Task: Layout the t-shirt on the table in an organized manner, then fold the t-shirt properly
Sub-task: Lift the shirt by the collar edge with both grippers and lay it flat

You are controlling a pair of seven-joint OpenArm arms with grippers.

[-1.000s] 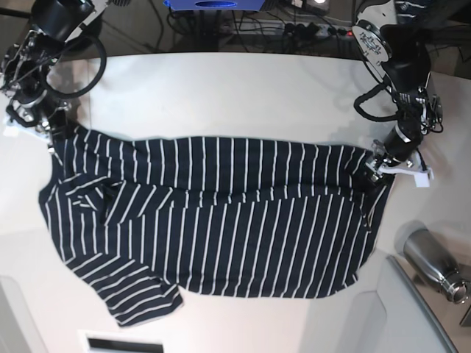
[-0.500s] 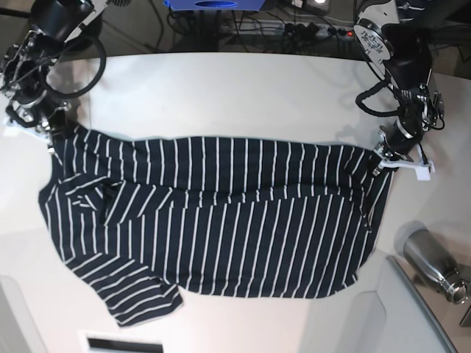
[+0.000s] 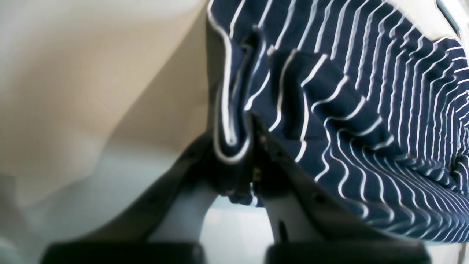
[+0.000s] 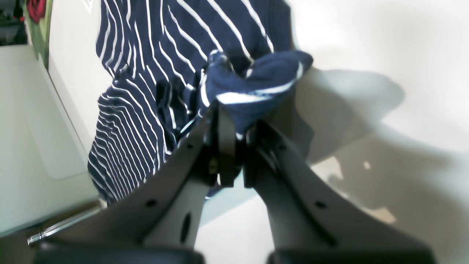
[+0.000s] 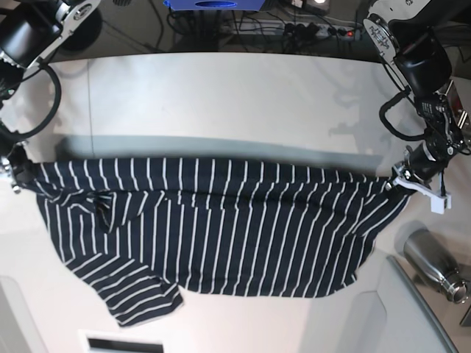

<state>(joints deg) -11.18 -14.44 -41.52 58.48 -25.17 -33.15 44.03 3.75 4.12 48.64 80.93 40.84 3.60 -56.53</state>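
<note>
Striped t-shirt stretched between two clamped hands

The soft navy t-shirt (image 5: 221, 228), thin white stripes rippling, spreads across the smooth white desk (image 5: 221, 95). The left hand (image 3: 249, 146) pinches a bunched fold at one top corner; the right hand (image 4: 234, 135) grips the opposite crumpled corner, upper edge taut between them.

We note the t-shirt (image 5: 221, 228) as soft matt cloth, the tabletop (image 5: 221, 95) smooth with slight sheen, the flask (image 5: 434, 263) brushed metal.
</note>
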